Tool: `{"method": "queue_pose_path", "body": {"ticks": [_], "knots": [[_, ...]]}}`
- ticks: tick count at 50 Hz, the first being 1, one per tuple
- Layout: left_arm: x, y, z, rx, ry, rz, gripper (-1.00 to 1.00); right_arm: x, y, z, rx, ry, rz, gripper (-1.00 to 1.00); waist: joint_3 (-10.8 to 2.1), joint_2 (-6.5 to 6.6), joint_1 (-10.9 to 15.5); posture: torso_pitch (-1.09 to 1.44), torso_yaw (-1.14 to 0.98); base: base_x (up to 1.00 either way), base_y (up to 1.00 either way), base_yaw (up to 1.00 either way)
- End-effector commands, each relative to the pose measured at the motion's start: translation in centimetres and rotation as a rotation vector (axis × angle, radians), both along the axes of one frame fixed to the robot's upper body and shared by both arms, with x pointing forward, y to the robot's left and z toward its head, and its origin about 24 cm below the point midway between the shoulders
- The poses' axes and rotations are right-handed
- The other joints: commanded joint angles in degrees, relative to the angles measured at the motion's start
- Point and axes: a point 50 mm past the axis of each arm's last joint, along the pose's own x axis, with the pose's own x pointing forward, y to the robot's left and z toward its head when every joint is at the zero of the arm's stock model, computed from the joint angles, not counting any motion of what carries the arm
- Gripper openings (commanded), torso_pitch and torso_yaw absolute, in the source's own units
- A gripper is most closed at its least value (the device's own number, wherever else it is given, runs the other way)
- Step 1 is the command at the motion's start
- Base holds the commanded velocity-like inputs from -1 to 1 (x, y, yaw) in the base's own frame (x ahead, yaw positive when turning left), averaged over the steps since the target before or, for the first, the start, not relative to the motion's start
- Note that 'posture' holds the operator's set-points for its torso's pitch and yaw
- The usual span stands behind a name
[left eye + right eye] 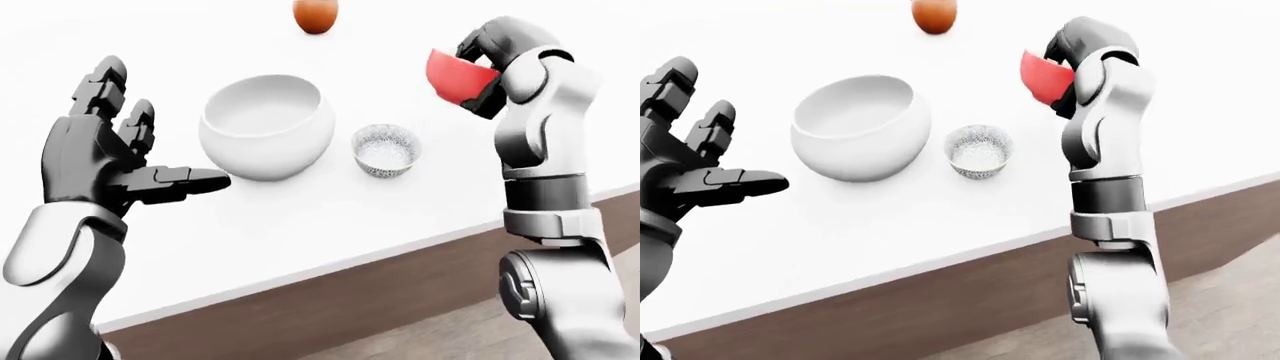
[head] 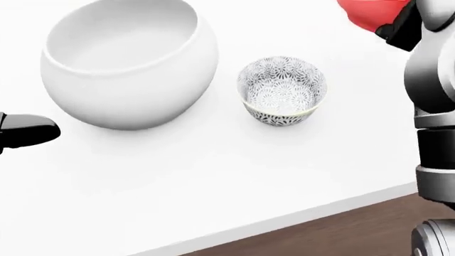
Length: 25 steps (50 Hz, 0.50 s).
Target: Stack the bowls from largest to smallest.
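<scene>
A large white bowl (image 1: 267,126) stands on the white table (image 1: 300,225), near the middle of the left-eye view. A small patterned bowl (image 1: 386,150) stands just right of it, apart from it. My right hand (image 1: 478,69) is shut on a red bowl (image 1: 455,75) and holds it tilted in the air, above and right of the patterned bowl. My left hand (image 1: 130,154) is open and empty, left of the white bowl, one finger pointing toward it.
A brown egg-shaped object (image 1: 315,15) sits at the top of the left-eye view, beyond the bowls. The table's near edge (image 1: 350,262) runs diagonally, with a brown side panel and wood floor below it.
</scene>
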Motion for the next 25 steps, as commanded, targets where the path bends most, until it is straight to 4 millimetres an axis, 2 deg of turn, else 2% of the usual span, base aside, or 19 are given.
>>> {"method": "queue_pose_path", "body": {"ticks": [1,6,11,13,15,19,25], "knots": [[-0.5,0.1,1.3,0.011,-0.076,0.009,1.00,-1.3,1.9,4.6,-0.051,-0.168,0.047,-1.00,-1.91,-0.36,0.18,0.00,0.00,0.00,0.00,0.00],[-0.8,0.4,1.4,0.007,-0.080,0.013,1.00,-1.9,5.1,7.6,-0.071,-0.240,0.134,-1.00,-1.66,0.11,-0.29,0.00,0.00,0.00,0.00,0.00],[-1.0,0.7,1.7,0.006,-0.084,0.018,1.00,-2.2,8.6,9.4,-0.076,-0.291,0.218,-1.00,-1.43,0.48,-0.65,0.00,0.00,0.00,0.00,0.00],[-1.2,0.9,1.8,0.004,-0.087,0.021,1.00,-2.3,10.6,10.3,-0.061,-0.322,0.275,-1.00,-1.37,0.62,-0.72,0.00,0.00,0.00,0.00,0.00],[-1.4,1.1,1.9,0.003,-0.087,0.023,1.00,-2.0,12.1,10.7,-0.058,-0.329,0.310,-1.00,-1.36,0.86,-0.84,0.00,0.00,0.00,0.00,0.00],[-1.5,1.5,2.2,0.001,-0.095,0.030,1.00,-1.6,14.1,10.8,-0.034,-0.329,0.352,-1.00,-1.18,1.24,-1.00,0.00,0.00,0.00,0.00,0.00],[-1.6,1.9,1.8,-0.005,-0.092,0.033,1.00,-1.7,17.3,10.8,-0.030,-0.337,0.430,-1.00,-1.05,1.64,-1.02,0.00,0.00,0.00,0.00,0.00]]}}
